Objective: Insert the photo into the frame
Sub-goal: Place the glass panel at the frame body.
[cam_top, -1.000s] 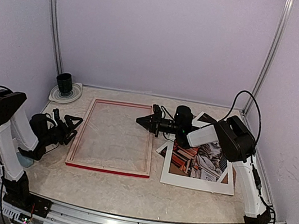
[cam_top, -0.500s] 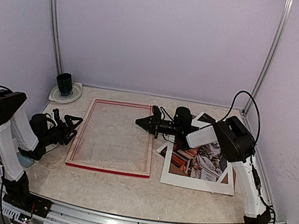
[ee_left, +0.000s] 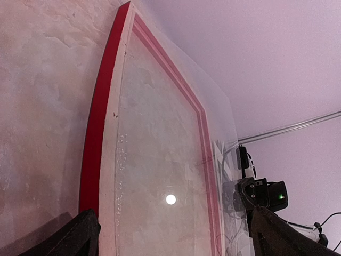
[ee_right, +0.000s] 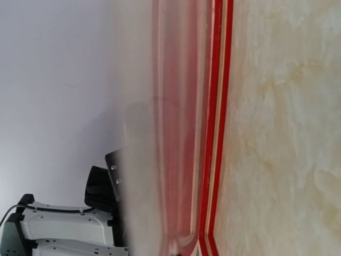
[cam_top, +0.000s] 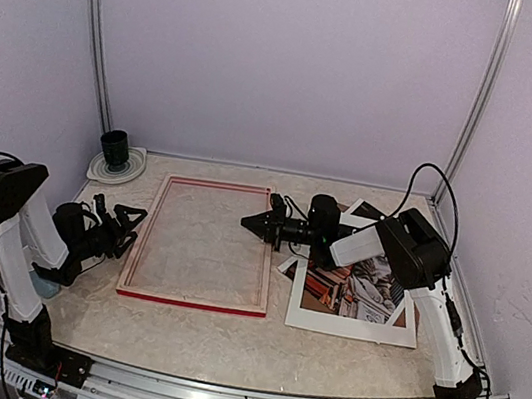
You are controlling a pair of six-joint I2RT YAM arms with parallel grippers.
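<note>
The frame (cam_top: 191,301) lies flat left of centre, red-edged, with a clear pane (cam_top: 204,240) held up over it. My right gripper (cam_top: 247,222) reaches over the frame's right side; its fingers look closed on the pane's right edge. In the right wrist view the pane (ee_right: 144,176) is a blur close to the camera beside the frame (ee_right: 216,133), and the fingers are out of shot. The photo (cam_top: 349,284) lies on the right under a white mat board (cam_top: 347,326), partly hidden by the right arm. My left gripper (cam_top: 126,221) is open and empty by the frame's left side (ee_left: 96,138).
A black cup (cam_top: 114,146) on a white dish stands at the back left corner. Walls close the table in at the back and both sides. The left arm (ee_right: 64,224) shows beyond the pane in the right wrist view.
My right gripper has moved slightly down and toward me at the frame's right side. The left arm and the frame have not moved.
</note>
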